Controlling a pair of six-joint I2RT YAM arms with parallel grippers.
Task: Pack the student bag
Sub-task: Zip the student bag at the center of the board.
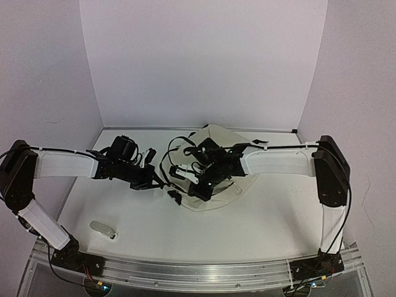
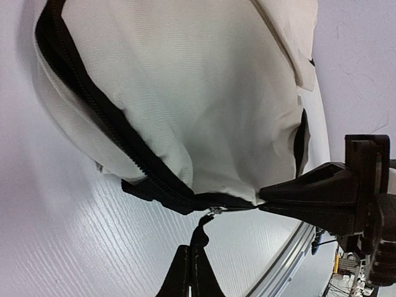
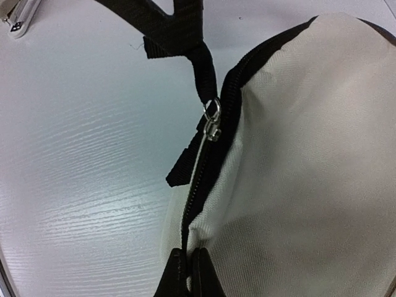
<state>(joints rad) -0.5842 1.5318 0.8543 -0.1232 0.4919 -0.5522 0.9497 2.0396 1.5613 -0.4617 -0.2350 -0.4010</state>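
left gripper [image 2: 190, 263] clamps zipper pull [image 2: 200, 232]; student bag [image 2: 185, 93] just beyond.

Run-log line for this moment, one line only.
left claw: shut on zipper pull | right claw: shut on student bag fabric by zipper | bag on table

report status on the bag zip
Left gripper shut on zipper pull strap. Right gripper shut on student bag edge by zipper. Small pale object loose on table, apart from bag.

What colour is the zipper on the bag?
The zipper is black, against the cream bag; clearest in the right wrist view.
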